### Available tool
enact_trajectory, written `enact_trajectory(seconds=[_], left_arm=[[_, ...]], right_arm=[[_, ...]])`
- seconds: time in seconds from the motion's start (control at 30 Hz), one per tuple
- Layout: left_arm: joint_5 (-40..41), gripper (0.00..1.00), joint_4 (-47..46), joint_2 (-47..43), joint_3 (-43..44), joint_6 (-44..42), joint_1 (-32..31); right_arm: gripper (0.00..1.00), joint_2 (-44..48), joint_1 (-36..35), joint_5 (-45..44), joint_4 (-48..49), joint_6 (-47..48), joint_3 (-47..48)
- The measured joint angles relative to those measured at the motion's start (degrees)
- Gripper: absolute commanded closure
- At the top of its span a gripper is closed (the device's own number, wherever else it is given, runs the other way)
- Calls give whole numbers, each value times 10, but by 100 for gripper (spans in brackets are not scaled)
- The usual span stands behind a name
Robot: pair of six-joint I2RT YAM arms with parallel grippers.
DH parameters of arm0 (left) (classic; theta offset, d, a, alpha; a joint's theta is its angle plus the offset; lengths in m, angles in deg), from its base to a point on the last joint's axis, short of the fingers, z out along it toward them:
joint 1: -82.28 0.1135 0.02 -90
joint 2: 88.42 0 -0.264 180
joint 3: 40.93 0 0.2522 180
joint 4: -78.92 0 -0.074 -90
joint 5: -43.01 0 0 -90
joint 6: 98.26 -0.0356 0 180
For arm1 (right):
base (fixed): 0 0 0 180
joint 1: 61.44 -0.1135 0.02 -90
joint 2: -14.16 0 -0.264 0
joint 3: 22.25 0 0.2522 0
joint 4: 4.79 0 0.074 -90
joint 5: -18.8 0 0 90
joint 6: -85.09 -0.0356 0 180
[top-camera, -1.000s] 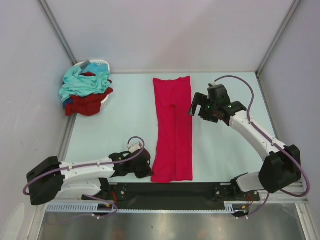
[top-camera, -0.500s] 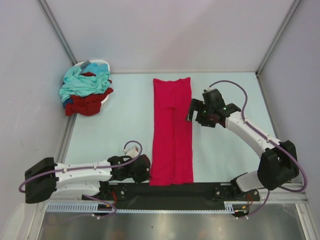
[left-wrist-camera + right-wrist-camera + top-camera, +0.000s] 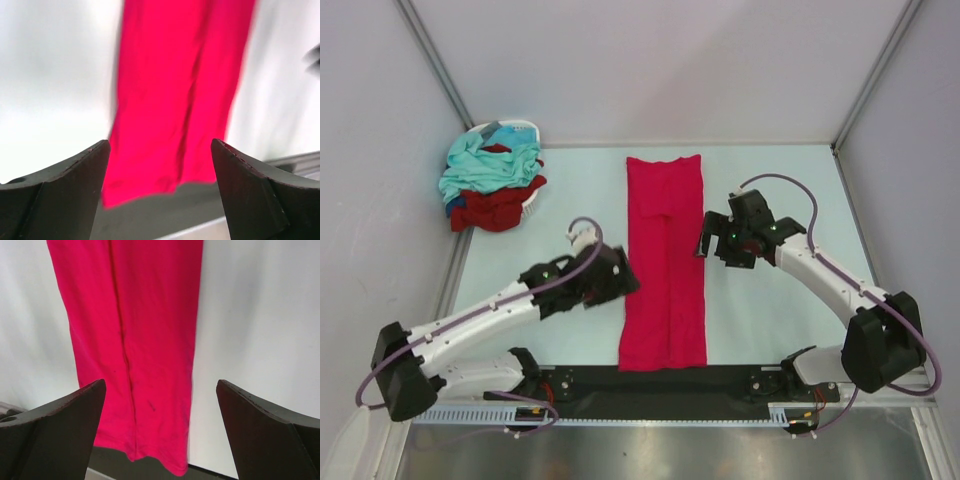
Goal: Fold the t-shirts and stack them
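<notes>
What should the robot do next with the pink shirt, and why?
Probably lower both grippers to pinch the crimson-pink t-shirt at its sides. It lies as a long strip, not yet folded crosswise; the left gripper and right gripper hang open beside it, empty.

Stretches left arm (image 3: 475, 320) long and low from near-left base, diagonally up toward centre. Ends in left gripper (image 3: 626, 280) pointing right. Spreads left fingers (image 3: 65, 190) wide, nothing between. Raises right arm (image 3: 825, 280) from near-right base, elbow low by base, forearm running back and leftward. Tips right gripper (image 3: 703, 236) left and downward. Parts right fingers (image 3: 55, 425) wide, gripping nothing. Faces grippers toward each other across middle, well apart, right one farther from bases than left.
</notes>
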Motion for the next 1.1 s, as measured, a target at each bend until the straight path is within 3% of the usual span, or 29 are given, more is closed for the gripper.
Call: enact_trajectory(seconds=[0.13, 0.27, 0.4, 0.6, 0.77, 0.9, 1.1], left_arm=[[-21, 14, -33, 60, 102, -129, 99], [-61, 15, -58, 106, 145, -202, 126], [-132, 19, -88, 84, 65, -202, 127], [-243, 26, -117, -17, -158, -129, 127], [-303, 26, -134, -50, -222, -96, 125], [-326, 28, -156, -63, -243, -83, 118], [-340, 34, -161, -75, -270, -68, 105]], right_arm=[[6, -5, 18, 31, 12, -5, -5], [15, 3, 27, 49, 14, -15, -11], [25, 71, 6, 82, 17, -35, -87], [40, 226, -41, 131, -33, -106, -268], [40, 331, -83, 146, -60, -183, -339], [40, 329, -143, 144, -55, -224, -363], [41, 241, -212, 127, -47, -246, -367]])
